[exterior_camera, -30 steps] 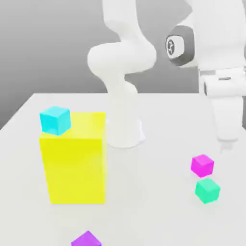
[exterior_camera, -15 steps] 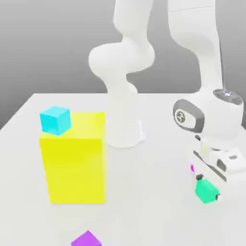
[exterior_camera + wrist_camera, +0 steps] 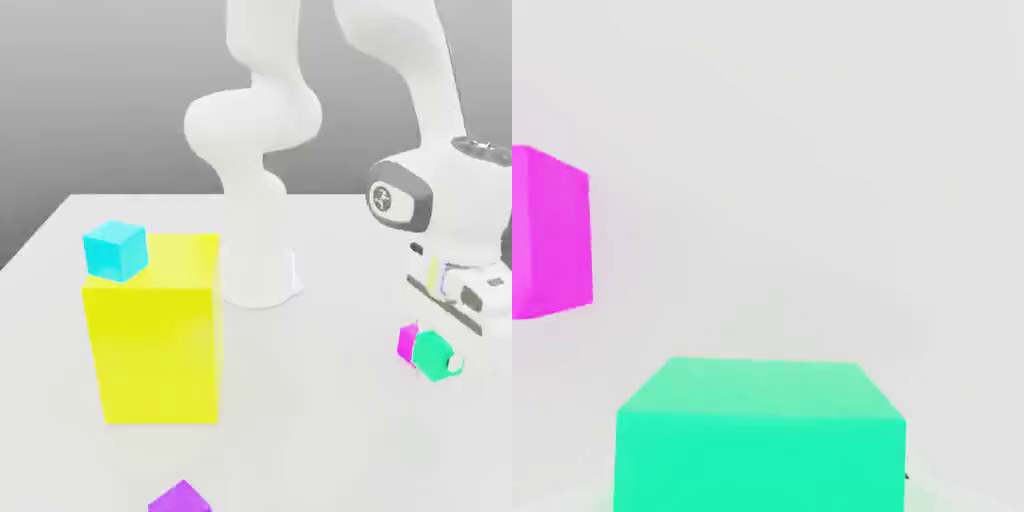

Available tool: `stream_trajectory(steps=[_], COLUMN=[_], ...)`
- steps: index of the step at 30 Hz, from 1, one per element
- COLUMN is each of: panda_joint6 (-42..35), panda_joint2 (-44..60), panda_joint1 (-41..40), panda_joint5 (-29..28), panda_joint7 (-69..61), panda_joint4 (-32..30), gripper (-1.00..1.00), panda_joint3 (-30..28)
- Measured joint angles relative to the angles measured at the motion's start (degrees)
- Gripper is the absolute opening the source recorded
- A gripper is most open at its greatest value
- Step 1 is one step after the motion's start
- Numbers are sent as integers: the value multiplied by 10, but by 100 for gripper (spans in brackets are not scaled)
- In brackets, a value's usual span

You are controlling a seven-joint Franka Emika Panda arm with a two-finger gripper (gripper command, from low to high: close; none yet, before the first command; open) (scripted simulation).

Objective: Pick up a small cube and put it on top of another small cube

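The small mint-green cube [image 3: 431,355] hangs just above the table, close beside the magenta cube [image 3: 407,342] on the exterior view's right. My gripper [image 3: 440,360] is shut on it, and the white hand above hides part of the magenta cube. In the hand view the mint-green cube [image 3: 759,435] sits very near the camera. The magenta cube [image 3: 548,232] lies off to one side on the white table.
A tall yellow block [image 3: 155,335] stands on the exterior view's left with a cyan-blue cube [image 3: 115,249] on its top corner. A purple cube [image 3: 180,498] lies at the front edge. The arm's white base [image 3: 258,275] stands at the table's middle back.
The hand came down onto the mint-green cube, closed on it, then rose. The cube has left the table and now hangs higher, level with the magenta cube.
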Motion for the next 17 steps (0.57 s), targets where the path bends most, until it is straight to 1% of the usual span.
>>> stream_trajectory(steps=[3,6,10,13,14,17], panda_joint6=[-23,-39,20,79,92,92], panda_joint2=[-62,-114,-61,0,15,15], panda_joint1=[32,57,58,54,56,56], panda_joint5=[15,18,2,-25,-32,-32], panda_joint7=[-42,-74,-71,-52,-48,-48], panda_joint4=[-39,-74,-80,-78,-78,-78], gripper=[-100,-100,-100,-100,100,100], panda_joint3=[7,19,24,20,16,16])
